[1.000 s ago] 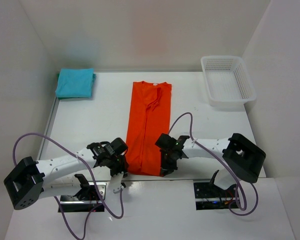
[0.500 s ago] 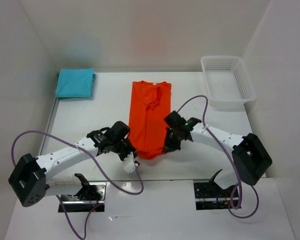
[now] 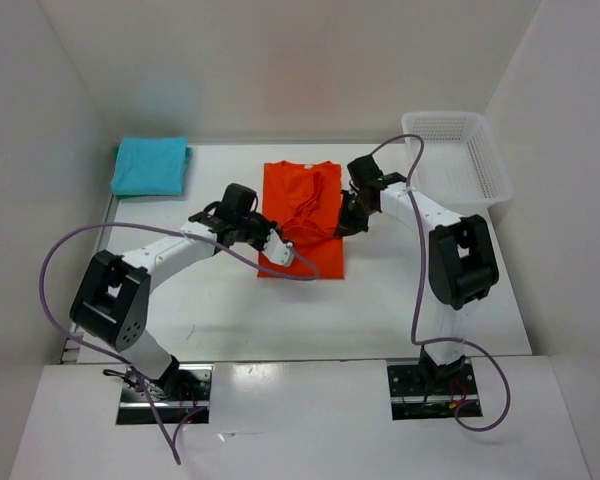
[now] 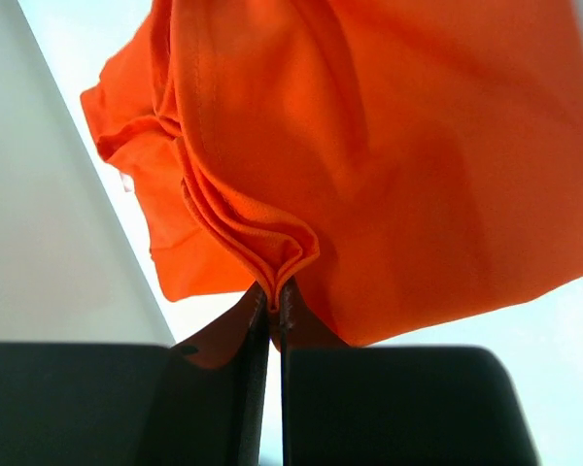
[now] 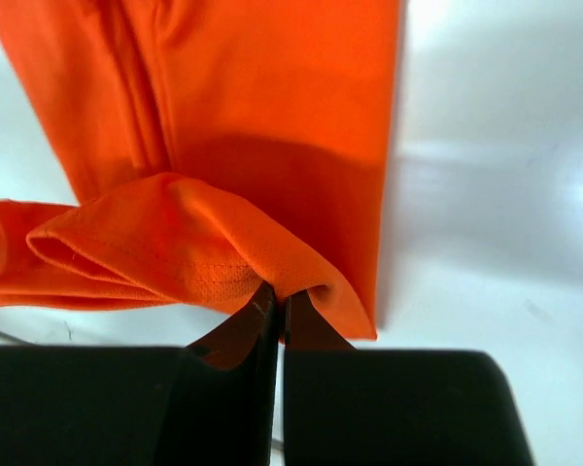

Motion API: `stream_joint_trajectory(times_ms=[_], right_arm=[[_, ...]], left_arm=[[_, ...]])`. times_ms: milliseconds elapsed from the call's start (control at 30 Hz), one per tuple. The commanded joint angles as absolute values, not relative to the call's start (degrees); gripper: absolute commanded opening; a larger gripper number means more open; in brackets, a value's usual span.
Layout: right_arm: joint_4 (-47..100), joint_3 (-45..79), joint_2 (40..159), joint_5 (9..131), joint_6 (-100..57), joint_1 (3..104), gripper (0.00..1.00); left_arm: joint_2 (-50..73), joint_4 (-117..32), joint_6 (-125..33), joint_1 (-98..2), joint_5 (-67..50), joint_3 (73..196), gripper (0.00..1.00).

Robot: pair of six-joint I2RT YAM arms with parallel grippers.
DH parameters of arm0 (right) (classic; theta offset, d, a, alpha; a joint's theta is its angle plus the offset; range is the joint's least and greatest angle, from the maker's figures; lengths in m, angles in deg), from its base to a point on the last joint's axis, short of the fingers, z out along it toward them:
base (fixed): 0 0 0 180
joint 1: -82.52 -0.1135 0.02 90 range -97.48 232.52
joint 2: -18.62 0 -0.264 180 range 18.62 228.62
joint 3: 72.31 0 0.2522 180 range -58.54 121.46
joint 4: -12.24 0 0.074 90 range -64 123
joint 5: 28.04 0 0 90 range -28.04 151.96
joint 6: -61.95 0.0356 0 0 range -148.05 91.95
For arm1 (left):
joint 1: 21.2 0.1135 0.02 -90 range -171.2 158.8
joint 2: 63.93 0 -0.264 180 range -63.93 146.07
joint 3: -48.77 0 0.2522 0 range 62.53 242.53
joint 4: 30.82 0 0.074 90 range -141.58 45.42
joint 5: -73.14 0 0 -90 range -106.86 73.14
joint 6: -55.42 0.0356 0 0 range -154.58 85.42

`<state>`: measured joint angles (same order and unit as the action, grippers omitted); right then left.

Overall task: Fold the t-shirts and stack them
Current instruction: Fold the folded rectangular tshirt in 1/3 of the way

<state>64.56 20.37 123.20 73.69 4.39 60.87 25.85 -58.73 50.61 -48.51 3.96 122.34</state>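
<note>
**Both grippers pinch the orange shirt**

The left gripper [image 3: 280, 250] is clamped tight on the orange t-shirt [image 3: 302, 215]. In the left wrist view its fingers [image 4: 257, 335] are pressed together, with a bunched ridge of several layers of orange cloth caught at their tips. The rest of the shirt spreads up and to the right from that pinch.

The right gripper [image 3: 345, 222] is likewise closed on the same shirt. In the right wrist view a rolled fold of cloth sits squeezed at its fingertips [image 5: 260, 325], over a flat panel of the shirt lying on the white table [image 3: 400, 290].

From above, the shirt lies between the two grippers. The left gripper holds it near its left near corner and the right gripper holds its right edge. The cloth is creased and doubled along the middle.

The turquoise t-shirt [image 3: 150, 166] lies folded well away to the far left of the left gripper. The white basket [image 3: 500, 172] stands just to the right of the right gripper, at the table's far corner.
</note>
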Motion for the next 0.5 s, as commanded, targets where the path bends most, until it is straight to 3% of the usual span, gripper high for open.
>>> stream_joint_trajectory(times_ms=[0, 467], right_arm=[[65.28, 25.29, 126.97, 75.57, -0.62, 63.44, 0.0], [65.37, 33.48, 138.15, 80.06, -6.07, 67.14, 0.01]], left_arm=[[29.58, -52.76, 49.97, -46.78, 5.37, 125.02, 0.09], [37.93, -43.88, 48.83, -45.63, 5.99, 126.78, 0.14]])
